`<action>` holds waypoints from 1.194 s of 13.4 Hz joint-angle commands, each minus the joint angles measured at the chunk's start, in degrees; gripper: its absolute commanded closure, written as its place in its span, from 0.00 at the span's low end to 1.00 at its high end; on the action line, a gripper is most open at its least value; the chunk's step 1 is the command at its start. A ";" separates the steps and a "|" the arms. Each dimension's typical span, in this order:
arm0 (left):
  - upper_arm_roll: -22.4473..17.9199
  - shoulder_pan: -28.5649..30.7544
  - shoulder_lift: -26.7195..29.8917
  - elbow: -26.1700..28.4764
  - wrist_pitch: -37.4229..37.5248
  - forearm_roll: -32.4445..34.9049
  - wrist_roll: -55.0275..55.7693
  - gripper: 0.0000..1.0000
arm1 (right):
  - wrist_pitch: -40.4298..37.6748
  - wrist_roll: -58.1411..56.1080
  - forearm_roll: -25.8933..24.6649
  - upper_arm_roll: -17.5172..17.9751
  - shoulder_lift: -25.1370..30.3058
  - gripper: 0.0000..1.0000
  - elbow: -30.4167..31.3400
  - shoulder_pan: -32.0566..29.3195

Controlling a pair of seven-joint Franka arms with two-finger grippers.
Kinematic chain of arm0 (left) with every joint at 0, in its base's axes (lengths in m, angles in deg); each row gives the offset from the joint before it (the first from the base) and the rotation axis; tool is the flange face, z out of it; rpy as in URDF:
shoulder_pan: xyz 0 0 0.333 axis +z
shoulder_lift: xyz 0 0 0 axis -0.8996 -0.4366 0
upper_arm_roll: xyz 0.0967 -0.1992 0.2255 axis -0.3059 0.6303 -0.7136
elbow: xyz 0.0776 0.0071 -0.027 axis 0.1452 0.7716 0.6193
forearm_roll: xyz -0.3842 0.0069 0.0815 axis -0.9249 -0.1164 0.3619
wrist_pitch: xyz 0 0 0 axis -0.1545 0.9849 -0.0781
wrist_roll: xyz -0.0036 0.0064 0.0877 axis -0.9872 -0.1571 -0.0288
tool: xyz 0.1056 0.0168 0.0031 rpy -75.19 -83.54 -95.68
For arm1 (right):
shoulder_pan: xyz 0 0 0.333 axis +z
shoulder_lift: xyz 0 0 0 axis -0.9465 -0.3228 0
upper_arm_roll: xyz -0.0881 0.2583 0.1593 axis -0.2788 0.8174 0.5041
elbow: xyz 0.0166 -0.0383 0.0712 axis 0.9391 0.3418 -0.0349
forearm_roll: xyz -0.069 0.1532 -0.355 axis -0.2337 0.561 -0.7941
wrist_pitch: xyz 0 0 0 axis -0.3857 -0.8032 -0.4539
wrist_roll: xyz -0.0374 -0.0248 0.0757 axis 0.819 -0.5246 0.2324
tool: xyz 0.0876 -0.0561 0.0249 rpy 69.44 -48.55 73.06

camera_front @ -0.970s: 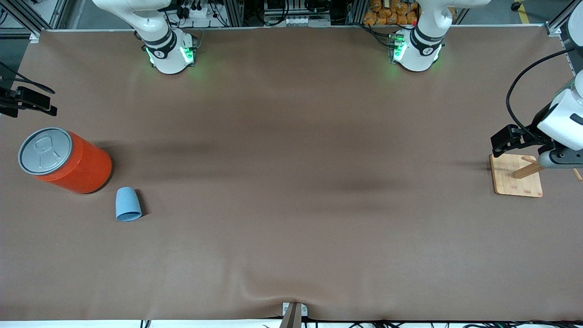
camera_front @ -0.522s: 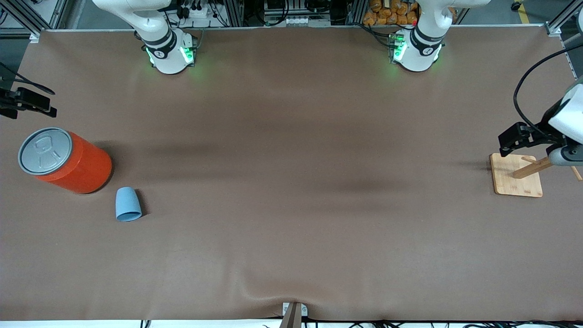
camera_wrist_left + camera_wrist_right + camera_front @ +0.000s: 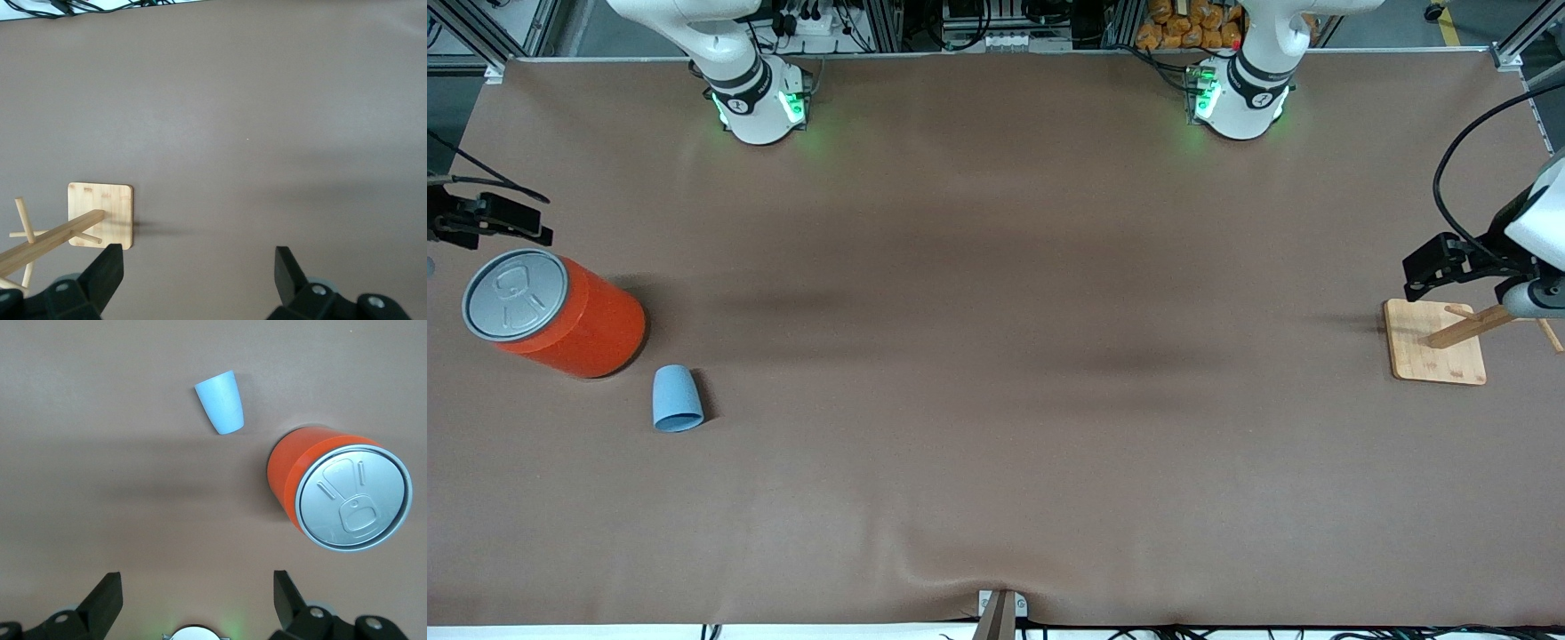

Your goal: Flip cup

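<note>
A wide brown tabletop point(image 3: 996, 356) fills the front view, with two white robot arm bases along its top edge.

The cup point(image 3: 677, 398) is a small light-blue tapered cup without a handle. It lies on its side on the tabletop near the right arm's end, its rounded base up and its wider rim down in the front view. Just beside it, at about ten o'clock from it in the front view and farther from the front camera, stands a large orange can point(image 3: 556, 313) with a grey lid. The two are close but apart. In the right wrist view the cup point(image 3: 221, 401) and the can point(image 3: 337, 493) both appear below that camera.

The right tool point(image 3: 489, 220) hovers at the edge of the tabletop at the right arm's end, at about twelve o'clock from the can in the front view. Its two black fingers point(image 3: 107, 600) are spread wide apart and hold nothing.

The left tool point(image 3: 1449, 265) hangs over the left arm's end of the tabletop, at about twelve o'clock from a small wooden stand point(image 3: 1436, 342), a square bamboo base with a slanted peg. Its fingers point(image 3: 110, 273) are also wide apart and empty. The stand point(image 3: 100, 213) shows in the left wrist view, resting on the tabletop well apart from the cup.
</note>
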 commanded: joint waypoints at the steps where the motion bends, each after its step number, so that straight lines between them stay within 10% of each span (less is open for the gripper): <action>1: 0.54 0.02 1.32 0.49 0.82 -0.82 -0.11 0.00 | 0.33 -0.68 0.93 0.09 -0.44 0.00 0.30 -0.29; 16: 0.63 0.46 2.90 0.49 0.91 -0.90 -0.03 0.00 | 15.08 -9.29 0.84 0.09 -11.41 0.00 2.23 0.58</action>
